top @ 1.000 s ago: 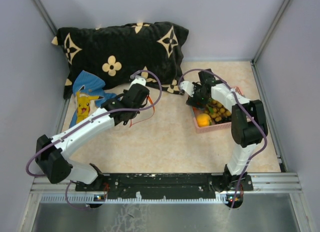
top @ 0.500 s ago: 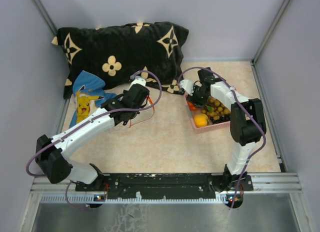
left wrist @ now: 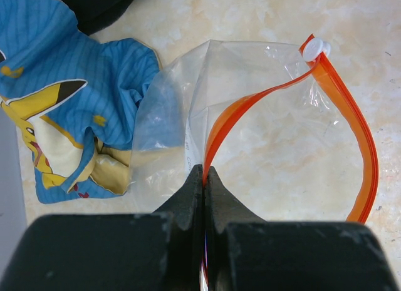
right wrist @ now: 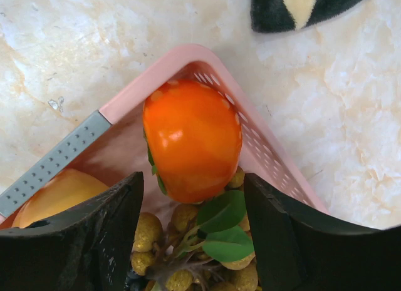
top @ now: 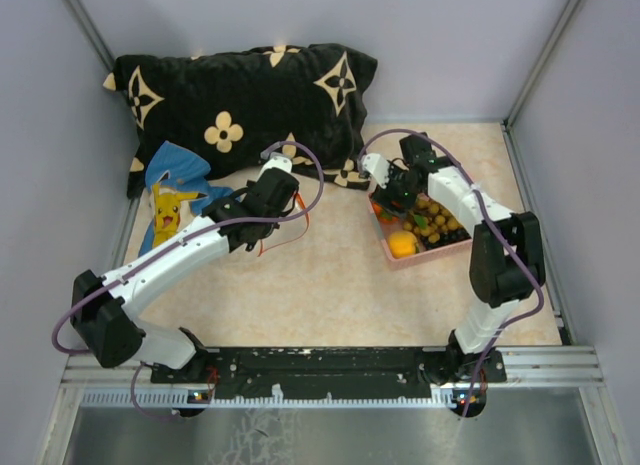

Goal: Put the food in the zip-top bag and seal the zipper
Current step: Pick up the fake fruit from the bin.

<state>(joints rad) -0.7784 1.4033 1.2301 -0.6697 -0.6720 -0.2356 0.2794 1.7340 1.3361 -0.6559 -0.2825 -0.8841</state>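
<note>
My left gripper (left wrist: 205, 178) is shut on the orange-red zipper (left wrist: 366, 159) of the clear zip-top bag (left wrist: 169, 122) and holds its mouth open above the floor; it also shows in the top view (top: 262, 207). My right gripper (right wrist: 194, 197) is open inside the pink basket (right wrist: 263, 147), its fingers either side of a cluster of brownish-tan balls with green leaves (right wrist: 219, 241). An orange fruit (right wrist: 191, 137) lies just ahead of the fingers, a yellow-orange fruit (right wrist: 56, 197) to the left. In the top view the right gripper (top: 397, 197) is over the basket (top: 440, 253).
A blue cartoon-print cloth (left wrist: 62, 103) lies left of the bag, also in the top view (top: 172, 190). A black pillow with cream flowers (top: 240, 100) lies at the back. Metal frame posts and grey walls close in the marble floor (top: 330, 285).
My right gripper has moved slightly up and back over the basket's far corner; the basket has shifted a little. The left arm and bag have not moved.
</note>
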